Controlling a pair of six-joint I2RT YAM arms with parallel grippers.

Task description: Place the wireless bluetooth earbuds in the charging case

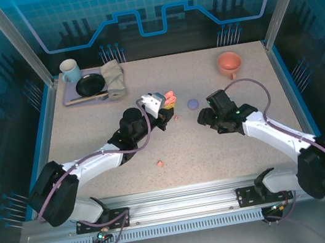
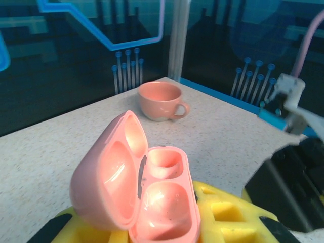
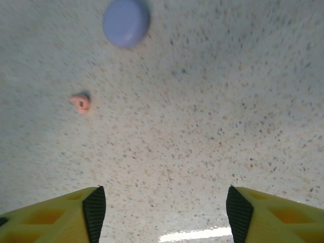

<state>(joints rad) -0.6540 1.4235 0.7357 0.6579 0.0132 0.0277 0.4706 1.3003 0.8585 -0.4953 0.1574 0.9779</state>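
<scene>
Back-left corner: a tray (image 1: 71, 100) with a blue mug (image 1: 70, 70), a black dish (image 1: 90, 85) and a folded cloth (image 1: 114, 78) on its right edge.

The left arm (image 1: 95, 164) reaches diagonally toward table centre. One pink earbud (image 1: 159, 164) lies alone on the table toward the near edge, just off the left arm's forearm and well apart from everything else.

The left gripper (image 1: 167, 107) is clamped on the pink charging case (image 2: 152, 202) and holds it above the table. In the left wrist view the case sits between the yellow fingers (image 2: 223, 217) with its lid swung open to the left, and two rounded wells show in the base.

A second pink earbud (image 1: 176, 118) lies on the table just beside the left gripper's tip. In the right wrist view it sits ahead and to the left of the right gripper.

A closed purple case (image 1: 193, 103) rests flat on the table between the two grippers, near the second earbud but not touching it.

The right gripper (image 3: 166, 212) hovers low over bare tabletop. Its jaws are spread wide with nothing between them, and the black pads (image 3: 94, 212) are clear of the surface.

Back-right: a pink cup (image 1: 229, 62) stands upright, well apart from both arms.
</scene>
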